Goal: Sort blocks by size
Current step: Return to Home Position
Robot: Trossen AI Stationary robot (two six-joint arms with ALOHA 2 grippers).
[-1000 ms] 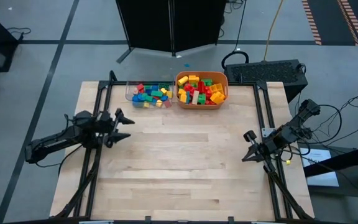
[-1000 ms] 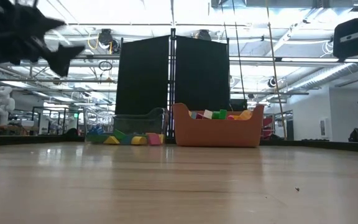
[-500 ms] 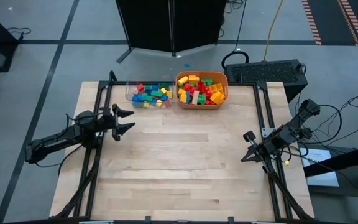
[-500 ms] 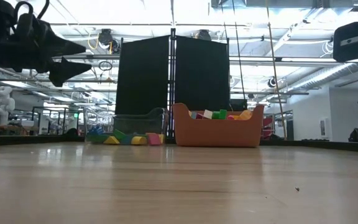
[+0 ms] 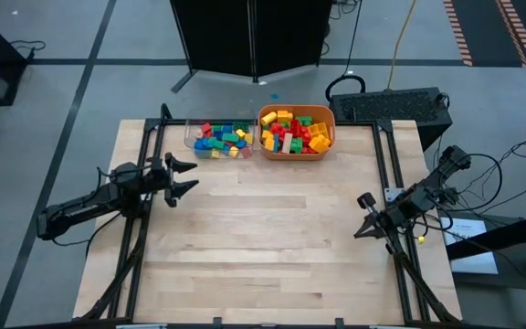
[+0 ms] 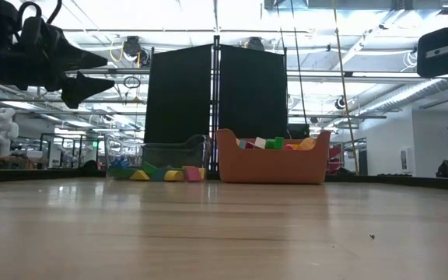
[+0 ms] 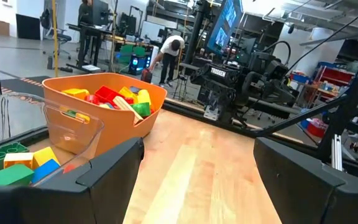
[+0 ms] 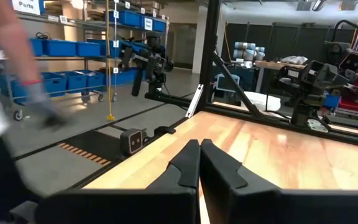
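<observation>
All the blocks are off the bench (image 5: pixel 272 238) and sitting in the two containers at the far edge. The small blocks (image 5: pixel 219 140) are in the clear tray (image 5: pixel 188 139). The big blocks (image 5: pixel 292 133) are piled in the orange tub (image 5: pixel 297 108), which sits touching the tray on its right. The left gripper (image 5: pixel 188 177) hangs in the air over the left side of the bench, near the tray, with its jaws wide apart and nothing in them. The right gripper (image 8: pixel 199 144) is over at the bench's right edge, well away from the containers, jaws pressed together and empty.
</observation>
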